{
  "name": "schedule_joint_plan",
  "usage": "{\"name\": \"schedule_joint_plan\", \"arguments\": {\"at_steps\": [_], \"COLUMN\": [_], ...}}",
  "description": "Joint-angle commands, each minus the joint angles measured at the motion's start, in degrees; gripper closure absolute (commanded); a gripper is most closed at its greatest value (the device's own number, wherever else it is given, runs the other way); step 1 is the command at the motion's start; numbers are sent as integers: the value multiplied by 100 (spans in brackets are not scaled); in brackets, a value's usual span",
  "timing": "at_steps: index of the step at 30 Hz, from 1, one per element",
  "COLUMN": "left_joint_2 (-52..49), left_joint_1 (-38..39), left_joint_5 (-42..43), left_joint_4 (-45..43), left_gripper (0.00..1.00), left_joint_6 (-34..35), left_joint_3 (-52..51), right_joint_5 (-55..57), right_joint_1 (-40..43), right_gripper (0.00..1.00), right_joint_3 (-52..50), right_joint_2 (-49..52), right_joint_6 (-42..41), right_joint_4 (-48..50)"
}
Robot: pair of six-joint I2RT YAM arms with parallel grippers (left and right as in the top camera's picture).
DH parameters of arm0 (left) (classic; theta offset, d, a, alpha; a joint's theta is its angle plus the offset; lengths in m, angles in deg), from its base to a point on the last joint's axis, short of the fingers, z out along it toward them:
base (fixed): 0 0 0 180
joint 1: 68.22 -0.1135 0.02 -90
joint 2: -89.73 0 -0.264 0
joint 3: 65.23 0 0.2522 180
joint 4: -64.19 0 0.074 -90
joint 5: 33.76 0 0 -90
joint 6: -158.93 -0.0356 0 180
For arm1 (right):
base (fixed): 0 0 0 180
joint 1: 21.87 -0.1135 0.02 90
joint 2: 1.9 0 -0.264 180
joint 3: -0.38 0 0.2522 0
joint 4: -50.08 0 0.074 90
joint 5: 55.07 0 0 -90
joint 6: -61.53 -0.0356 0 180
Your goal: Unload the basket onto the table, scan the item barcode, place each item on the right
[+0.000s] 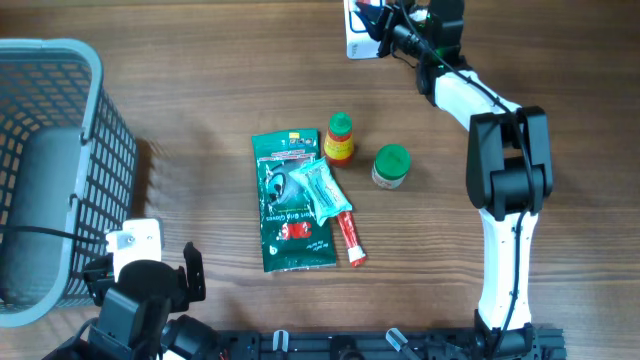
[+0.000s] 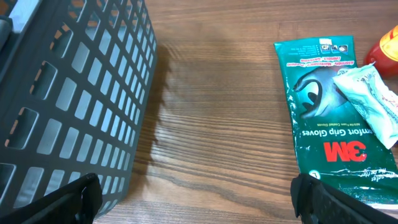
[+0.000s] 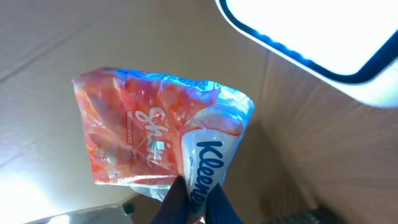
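Right gripper (image 3: 194, 198) clamped on Kleenex pack (image 3: 149, 140), held up in air. Left gripper (image 2: 199, 202) jaws wide apart over desk (image 2: 211, 93), beside basket (image 2: 74, 99).

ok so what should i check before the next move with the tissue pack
1. Grip: right gripper shut on tissue pack: ok.
2. Hold secure: cannot tell, the pack is pinched at one corner only.
3. Barcode facing out: cannot tell, only the brand side shows.
4. Other arm: left gripper open, holding nothing: ok.
5. Clutter: glove pack lies flat on the table, away from the raised arm: ok.
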Motion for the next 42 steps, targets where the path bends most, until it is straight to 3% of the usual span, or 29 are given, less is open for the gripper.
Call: {"name": "schedule_joint_plan", "arguments": {"at_steps": [1,4,6,10,15,19,23,30,39,40,42], "left_joint_2": [31,31,31,31,31,31,31,31,31,31,31], "left_joint_1": [0,0,0,0,0,0,0,0,0,0,0], "left_joint_5": [2,2,2,2,2,2,2,2,2,2,2], "left_joint_4": [-15,-15,-15,-15,-15,-15,-15,-15,-15,-15,-15], "left_gripper": [0,0,0,0,0,0,0,0,0,0,0], "left_joint_6": [7,7,7,7,7,7,7,7,7,7,7], "left_joint_3": [11,11,11,11,11,11,11,11,11,11,11], "right_joint_5": [94,-26,186,1657,3711,5523,6417,6509,6441,6441,6430], "right_joint_1": [-7,85,240,605,1327,2404,3517,5128,5757,5768,5768], "right_gripper": [95,95,95,95,95,96,96,96,94,91,68], "right_joint_3": [308,411,411,411,411,411,271,254,251,251,260], "right_joint_2": [68,-273,-813,-1917,-2830,-3060,-2994,-2406,-1362,-1346,-1353], "right_joint_6": [1300,2149,2997,4625,5508,5692,5722,5812,6301,6301,6391], "right_joint_4": [17,-435,-1504,-3952,-5816,-7029,-7490,-7611,-7643,-7630,-7567]}}
